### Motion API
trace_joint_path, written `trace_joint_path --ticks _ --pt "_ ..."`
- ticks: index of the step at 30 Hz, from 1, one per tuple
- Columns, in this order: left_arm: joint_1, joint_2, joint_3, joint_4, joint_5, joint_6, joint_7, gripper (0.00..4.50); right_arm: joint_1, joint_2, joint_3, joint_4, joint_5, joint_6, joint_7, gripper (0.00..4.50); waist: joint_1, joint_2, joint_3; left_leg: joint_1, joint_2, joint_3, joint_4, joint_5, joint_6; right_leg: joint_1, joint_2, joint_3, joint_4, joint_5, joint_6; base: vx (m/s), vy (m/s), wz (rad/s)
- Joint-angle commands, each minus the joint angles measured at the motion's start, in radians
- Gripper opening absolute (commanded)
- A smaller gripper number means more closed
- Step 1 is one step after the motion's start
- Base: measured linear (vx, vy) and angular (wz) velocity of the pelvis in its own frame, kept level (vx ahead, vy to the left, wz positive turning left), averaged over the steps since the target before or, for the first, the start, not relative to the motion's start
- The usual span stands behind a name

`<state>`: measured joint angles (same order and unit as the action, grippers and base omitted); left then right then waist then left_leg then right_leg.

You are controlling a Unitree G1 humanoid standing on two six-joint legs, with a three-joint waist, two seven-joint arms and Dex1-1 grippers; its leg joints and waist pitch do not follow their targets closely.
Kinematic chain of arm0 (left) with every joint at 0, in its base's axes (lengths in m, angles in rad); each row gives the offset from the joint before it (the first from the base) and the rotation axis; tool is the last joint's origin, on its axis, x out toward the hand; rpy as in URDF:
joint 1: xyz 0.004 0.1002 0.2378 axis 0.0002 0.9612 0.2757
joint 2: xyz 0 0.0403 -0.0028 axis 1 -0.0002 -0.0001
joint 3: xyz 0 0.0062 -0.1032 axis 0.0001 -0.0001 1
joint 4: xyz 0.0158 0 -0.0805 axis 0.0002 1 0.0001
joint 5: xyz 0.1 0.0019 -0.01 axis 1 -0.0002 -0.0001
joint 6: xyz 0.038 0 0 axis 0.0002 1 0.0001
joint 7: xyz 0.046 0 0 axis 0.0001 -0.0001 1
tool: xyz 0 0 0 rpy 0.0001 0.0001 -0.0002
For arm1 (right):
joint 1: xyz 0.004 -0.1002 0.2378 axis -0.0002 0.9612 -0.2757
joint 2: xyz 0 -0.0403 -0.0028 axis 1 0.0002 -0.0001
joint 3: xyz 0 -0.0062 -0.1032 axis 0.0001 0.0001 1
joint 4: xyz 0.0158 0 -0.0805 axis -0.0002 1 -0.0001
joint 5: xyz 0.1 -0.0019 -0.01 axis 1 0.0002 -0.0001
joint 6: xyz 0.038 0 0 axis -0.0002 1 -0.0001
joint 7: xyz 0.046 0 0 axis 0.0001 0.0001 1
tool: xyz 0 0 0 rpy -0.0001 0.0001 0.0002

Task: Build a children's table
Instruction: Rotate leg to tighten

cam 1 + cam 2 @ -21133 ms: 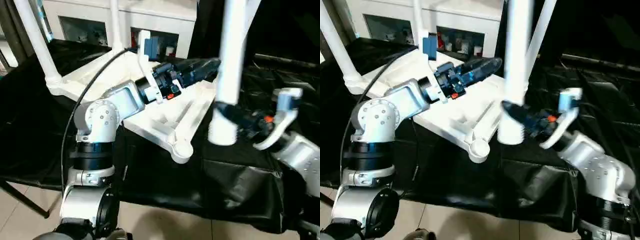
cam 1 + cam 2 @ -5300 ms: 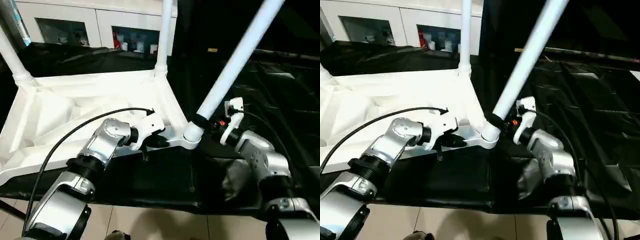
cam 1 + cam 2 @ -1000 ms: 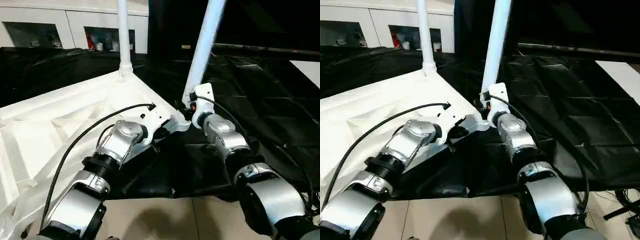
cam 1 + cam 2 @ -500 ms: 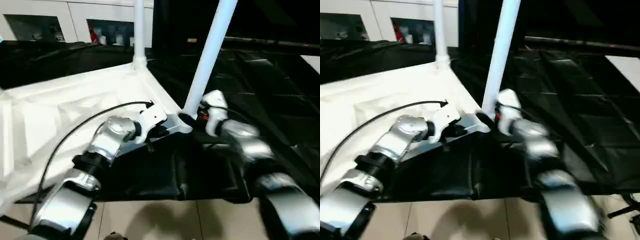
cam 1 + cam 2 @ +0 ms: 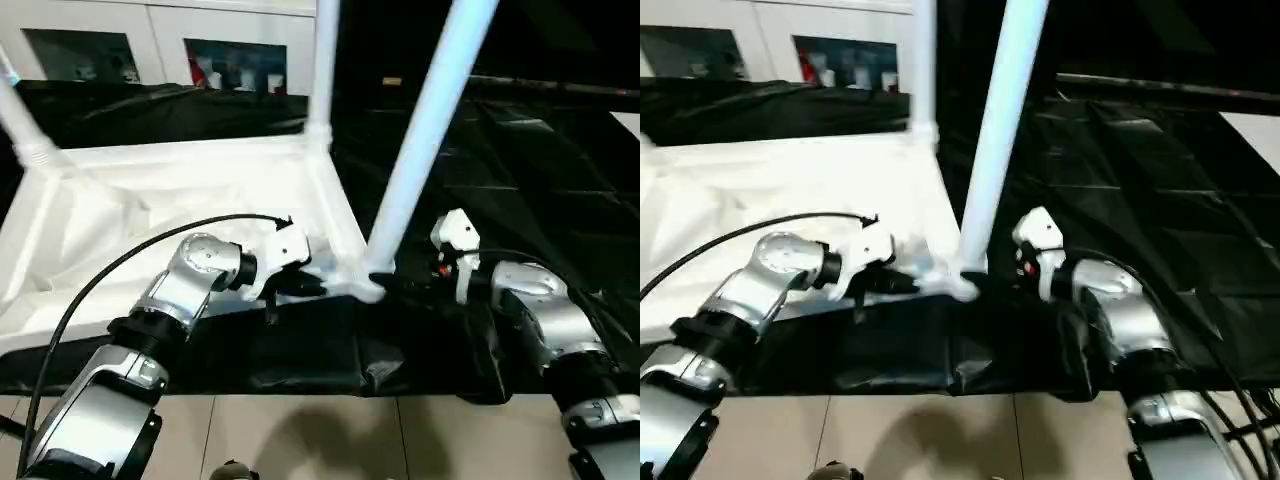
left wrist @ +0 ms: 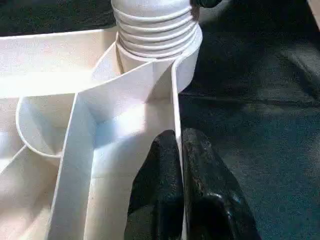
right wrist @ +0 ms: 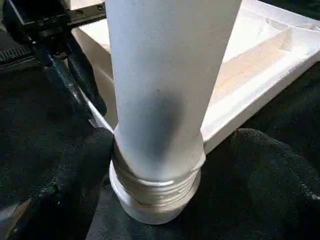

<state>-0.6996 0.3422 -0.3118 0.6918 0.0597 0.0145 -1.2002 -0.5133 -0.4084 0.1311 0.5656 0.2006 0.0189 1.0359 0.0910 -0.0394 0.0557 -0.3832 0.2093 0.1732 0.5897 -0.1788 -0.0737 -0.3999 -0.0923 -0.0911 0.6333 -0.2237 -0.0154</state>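
White plastic tabletop (image 5: 150, 210) lies upside down on the black-covered bench (image 5: 520, 160), ribs facing up.

Your left claw (image 6: 181, 165) is clenched on the tabletop's thin rim wall, one finger each side, just short of the corner socket (image 6: 165, 60).

A leg (image 5: 425, 130) stands in that socket, threaded end seated w/ several ridges still showing, tube leaning a bit away from the tabletop.

Your right claw (image 5: 405, 285) sits just beside the leg's base, on the far side from the left claw. Its fingers (image 7: 260, 165) stand either side of the tube, spread, apart from it: released, not gripping.

Two more legs (image 5: 322, 70) stand in sockets beyond the left claw, one at the far corner, another (image 5: 25, 125) further out along the far edge.
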Motion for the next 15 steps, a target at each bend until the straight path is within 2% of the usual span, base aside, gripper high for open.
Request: trace_joint_path --ticks 1,2,3,4,5,6,8,9,10,12,14,15 --pt "0.005 -0.021 -0.019 -0.051 -0.034 -0.044 -0.052 0.0 -0.004 -0.007 0.013 0.005 -0.016 -0.007 0.005 4.11 -0.006 0.007 -0.074 0.02 0.03 0.001 -0.056 -0.068 0.096 0.067 -0.055 0.055 -0.054 0.143 -0.294 0.0 0.0 0.0" --pt "0.005 -0.021 -0.019 -0.051 -0.034 -0.044 -0.052 0.0 -0.004 -0.007 0.013 0.005 -0.016 -0.007 0.005 4.11 -0.006 0.008 -0.074 0.021 0.03 0.002 -0.056 -0.072 0.093 0.065 -0.055 0.055 -0.055 0.138 -0.292 0.0 0.0 0.0" --pt "0.01 -0.02 -0.02 -0.059 -0.036 -0.043 -0.059 0.0 -0.003 -0.001 0.013 0.001 -0.017 -0.006 0.013 4.11 -0.005 0.002 -0.075 0.021 0.03 0.002 -0.055 -0.069 0.093 0.066 -0.056 0.056 -0.053 0.136 -0.292 0.0 0.0 0.0" --pt "0.012 -0.02 -0.021 -0.063 -0.038 -0.042 -0.063 0.0 -0.002 0.001 0.013 -0.002 -0.016 -0.002 0.017 4.11 -0.005 0.003 -0.075 0.02 0.03 0.002 -0.055 -0.068 0.095 0.066 -0.056 0.056 -0.054 0.137 -0.292 0.0 0.0 0.0" --pt "0.013 -0.019 -0.021 -0.065 -0.038 -0.041 -0.066 0.0 -0.001 0.002 0.015 -0.003 -0.015 0.0 0.02 3.96 -0.004 0.004 -0.075 0.02 0.03 0.002 -0.054 -0.063 0.097 0.066 -0.056 0.056 -0.053 0.142 -0.292 0.0 0.0 0.0" --pt "0.014 -0.019 -0.021 -0.066 -0.038 -0.041 -0.067 0.0 -0.002 0.003 0.019 0.0 -0.018 0.0 0.023 3.78 -0.003 -0.001 -0.075 0.019 0.03 0.003 -0.053 -0.053 0.102 0.066 -0.056 0.056 -0.051 0.149 -0.293 0.0 0.0 0.0" --pt "0.015 -0.018 -0.021 -0.068 -0.038 -0.04 -0.068 0.0 -0.003 0.005 0.025 0.006 -0.02 0.0 0.032 3.78 -0.002 0.001 -0.075 0.019 0.028 0.003 -0.052 -0.047 0.106 0.065 -0.055 0.056 -0.051 0.15 -0.29 0.0 0.0 0.0" --pt "0.015 -0.017 -0.02 -0.069 -0.038 -0.04 -0.07 0.0 -0.003 0.008 0.027 0.01 -0.02 -0.001 0.038 3.64 -0.002 -0.004 -0.076 0.018 0.028 0.003 -0.052 -0.044 0.109 0.066 -0.056 0.056 -0.05 0.148 -0.288 0.0 0.0 0.0" --pt "0.015 -0.017 -0.02 -0.069 -0.038 -0.04 -0.07 0.0 -0.003 0.008 0.027 0.01 -0.02 -0.001 0.038 3.64 -0.001 -0.003 -0.076 0.018 0.028 0.003 -0.051 -0.044 0.111 0.065 -0.056 0.056 -0.05 0.144 -0.287 0.0 0.0 0.0" --pt "0.016 -0.014 -0.02 -0.069 -0.031 -0.041 -0.07 0.0 -0.006 0.016 0.031 0.029 -0.024 -0.007 0.046 3.32 -0.001 -0.003 -0.076 0.018 0.028 0.003 -0.05 -0.042 0.112 0.065 -0.056 0.056 -0.049 0.14 -0.287 0.0 0.0 0.0" --pt "0.017 -0.013 -0.019 -0.07 -0.029 -0.041 -0.069 0.0 -0.008 0.019 0.032 0.038 -0.025 -0.008 0.049 3.28 0.0 -0.004 -0.076 0.016 0.028 0.004 -0.05 -0.045 0.11 0.065 -0.057 0.056 -0.049 0.132 -0.287 0.0 0.0 0.0" --pt "0.019 -0.011 -0.016 -0.072 -0.029 -0.04 -0.069 0.0 -0.01 0.021 0.031 0.044 -0.025 -0.008 0.051 3.02 -0.001 -0.005 -0.076 0.015 0.027 0.003 -0.049 -0.044 0.11 0.065 -0.056 0.056 -0.049 0.13 -0.285 0.0 0.0 0.0"
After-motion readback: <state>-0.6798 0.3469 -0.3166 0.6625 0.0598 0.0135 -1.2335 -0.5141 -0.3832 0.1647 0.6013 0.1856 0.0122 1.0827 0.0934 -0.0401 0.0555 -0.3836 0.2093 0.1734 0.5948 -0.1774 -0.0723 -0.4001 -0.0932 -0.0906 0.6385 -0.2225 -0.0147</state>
